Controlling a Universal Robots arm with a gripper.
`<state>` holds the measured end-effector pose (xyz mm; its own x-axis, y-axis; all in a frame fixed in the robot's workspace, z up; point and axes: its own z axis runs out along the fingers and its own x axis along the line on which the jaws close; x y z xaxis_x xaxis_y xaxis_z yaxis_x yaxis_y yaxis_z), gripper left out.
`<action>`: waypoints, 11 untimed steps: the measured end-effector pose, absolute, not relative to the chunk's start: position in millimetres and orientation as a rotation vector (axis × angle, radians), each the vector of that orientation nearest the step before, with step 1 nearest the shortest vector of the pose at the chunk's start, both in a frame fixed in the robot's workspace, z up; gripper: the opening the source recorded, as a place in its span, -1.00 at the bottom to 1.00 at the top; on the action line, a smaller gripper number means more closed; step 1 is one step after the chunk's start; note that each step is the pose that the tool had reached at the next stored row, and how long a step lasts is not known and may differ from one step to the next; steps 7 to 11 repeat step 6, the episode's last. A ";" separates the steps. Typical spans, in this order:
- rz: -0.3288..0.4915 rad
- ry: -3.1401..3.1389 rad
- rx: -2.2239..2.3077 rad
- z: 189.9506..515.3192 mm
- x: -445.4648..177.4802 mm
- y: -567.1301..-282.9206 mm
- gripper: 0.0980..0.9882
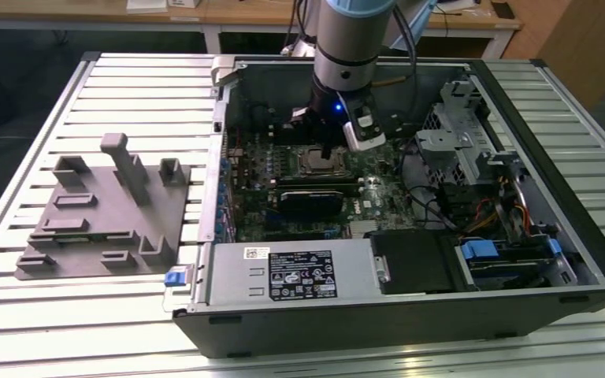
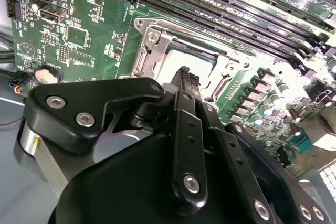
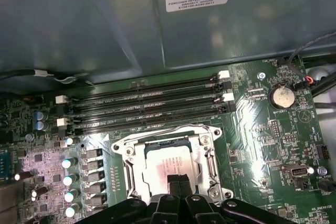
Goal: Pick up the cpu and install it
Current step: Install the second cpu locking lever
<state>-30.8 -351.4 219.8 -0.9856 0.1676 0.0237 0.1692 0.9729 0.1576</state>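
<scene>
Starting at the left of the exterior view, there's the big grey plastic tray with upright blocks (image 1: 98, 216) sitting on the white slatted metal table (image 1: 29, 142), well apart from the action. Mid-frame is the open dark computer case (image 1: 408, 315) lying on its side, which gives me straight-down access to the green motherboard (image 1: 281, 177).

My black gripper (image 3: 180, 182) hangs right over the dark square socket frame (image 3: 170, 158), just above centre in the exterior view. In the first wrist view the fingertips (image 3: 175, 181) look pressed together, with nothing between them that I can make out. The pale silver-grey square cpu (image 3: 170, 158) lies flat inside that frame, directly under the tips, so I'd say it's seated already. I can't tell if the tips touch the chip.

Further right in the case are a metal drive cage (image 1: 460, 130) and blue-tabbed bays (image 1: 481, 256).

Along the top edge of the exterior view, some light wooden desks (image 1: 239, 12) stand over dark flooring.
</scene>
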 end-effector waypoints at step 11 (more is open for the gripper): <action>-0.249 -3.110 -0.265 219.7 -30.7 -351.3 -0.98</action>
